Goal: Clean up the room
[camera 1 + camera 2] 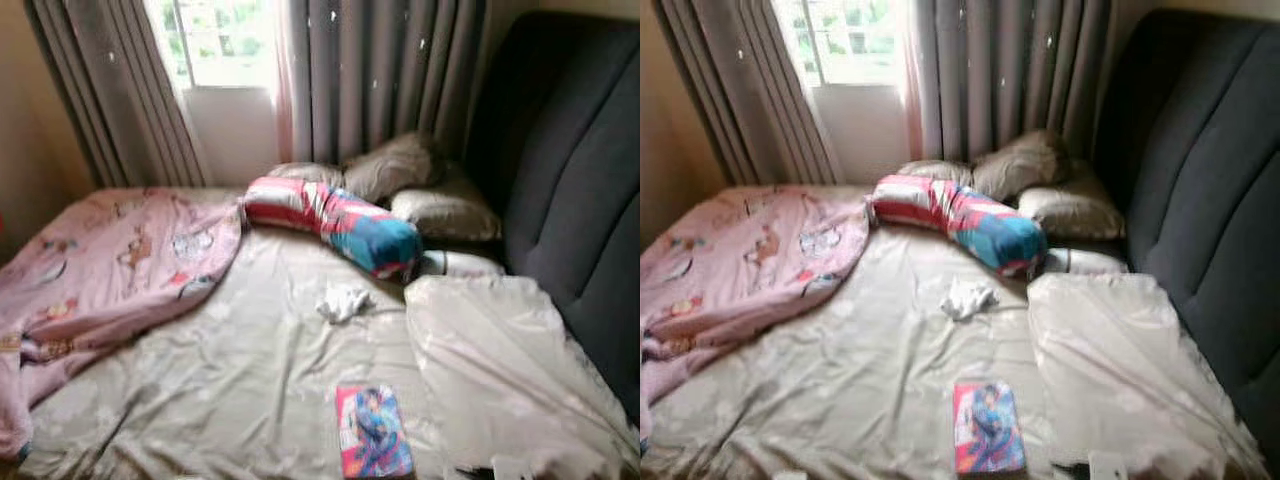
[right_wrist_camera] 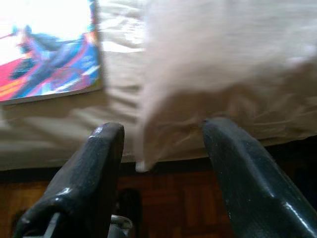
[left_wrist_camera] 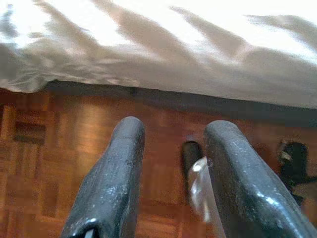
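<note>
A messy bed (image 1: 250,400) with a beige sheet lies before me. On it near the front edge is a colourful book (image 1: 373,431), also seen from the right wrist as the book (image 2: 47,57). A small white crumpled cloth (image 1: 342,301) rests mid-bed. A pink patterned blanket (image 1: 100,270) is bunched on the left. A red, white and blue bolster (image 1: 335,222) lies across the head end beside beige pillows (image 1: 420,190). My right gripper (image 2: 161,144) is open above the bed's edge, near a white pillow (image 1: 500,370). My left gripper (image 3: 173,148) is open over the wooden floor (image 3: 59,148).
A dark padded headboard (image 1: 580,180) runs along the right side. Grey curtains (image 1: 380,80) and a window (image 1: 215,40) stand behind the bed. A clear plastic object (image 3: 200,191) and dark items (image 3: 292,161) lie on the floor under the bed edge.
</note>
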Tool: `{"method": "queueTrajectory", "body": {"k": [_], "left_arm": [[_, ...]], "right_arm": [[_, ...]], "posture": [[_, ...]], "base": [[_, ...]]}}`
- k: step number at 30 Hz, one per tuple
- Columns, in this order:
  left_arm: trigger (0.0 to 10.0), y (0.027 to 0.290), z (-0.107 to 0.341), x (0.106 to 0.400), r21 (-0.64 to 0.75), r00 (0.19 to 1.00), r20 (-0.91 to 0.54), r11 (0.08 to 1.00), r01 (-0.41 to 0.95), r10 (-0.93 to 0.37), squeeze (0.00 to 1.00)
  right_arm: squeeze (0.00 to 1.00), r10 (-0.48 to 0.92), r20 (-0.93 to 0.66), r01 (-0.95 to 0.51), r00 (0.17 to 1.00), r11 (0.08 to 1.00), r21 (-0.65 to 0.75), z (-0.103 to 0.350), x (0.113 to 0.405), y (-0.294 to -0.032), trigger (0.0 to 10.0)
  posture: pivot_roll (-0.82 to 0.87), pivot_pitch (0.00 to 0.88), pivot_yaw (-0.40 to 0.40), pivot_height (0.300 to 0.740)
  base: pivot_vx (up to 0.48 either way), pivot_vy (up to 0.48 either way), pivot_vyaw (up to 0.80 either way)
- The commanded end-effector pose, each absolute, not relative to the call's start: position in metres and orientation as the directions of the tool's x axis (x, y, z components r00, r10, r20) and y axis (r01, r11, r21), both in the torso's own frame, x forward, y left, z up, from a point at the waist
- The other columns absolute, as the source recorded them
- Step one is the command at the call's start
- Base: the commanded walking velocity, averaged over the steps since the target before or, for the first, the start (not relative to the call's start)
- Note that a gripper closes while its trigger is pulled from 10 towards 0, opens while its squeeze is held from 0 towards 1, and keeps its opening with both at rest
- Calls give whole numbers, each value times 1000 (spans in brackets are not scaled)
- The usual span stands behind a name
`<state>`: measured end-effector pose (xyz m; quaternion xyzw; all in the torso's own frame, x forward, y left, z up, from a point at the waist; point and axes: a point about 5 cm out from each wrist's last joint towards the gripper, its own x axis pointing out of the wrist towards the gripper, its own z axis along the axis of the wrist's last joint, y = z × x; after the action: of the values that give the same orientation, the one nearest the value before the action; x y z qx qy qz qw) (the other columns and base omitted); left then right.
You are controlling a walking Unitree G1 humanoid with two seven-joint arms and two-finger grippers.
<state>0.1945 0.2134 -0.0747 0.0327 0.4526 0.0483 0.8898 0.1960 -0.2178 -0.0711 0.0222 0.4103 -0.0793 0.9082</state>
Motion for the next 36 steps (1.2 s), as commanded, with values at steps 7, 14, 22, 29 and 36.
{"method": "queueTrajectory", "body": {"k": [7,14,22,29,36], "left_arm": [[10000,221,-75,191,125,575,-807,990,-58,135,0],[10000,218,-75,193,120,577,-806,991,-58,131,0],[10000,225,-74,191,123,575,-806,990,-69,140,0],[10000,218,-75,192,117,574,-808,991,-65,133,0],[10000,211,-75,195,111,579,-805,992,-62,126,0]], "right_arm": [[0,-101,-742,149,663,989,-1,-70,201,-209,10000],[0,-101,-740,153,664,988,1,-70,202,-209,10000],[0,-98,-741,150,664,989,3,-69,202,-210,10000],[0,-96,-743,147,662,989,3,-69,203,-209,10000],[0,-95,-743,147,663,989,5,-69,203,-209,10000]], "posture": [[-80,23,6,740],[-76,30,2,740],[-72,38,0,740],[-70,43,1,740],[-67,50,3,740]], "base": [[0,472,0],[0,472,0],[0,472,0],[0,472,0],[0,472,0]]}}
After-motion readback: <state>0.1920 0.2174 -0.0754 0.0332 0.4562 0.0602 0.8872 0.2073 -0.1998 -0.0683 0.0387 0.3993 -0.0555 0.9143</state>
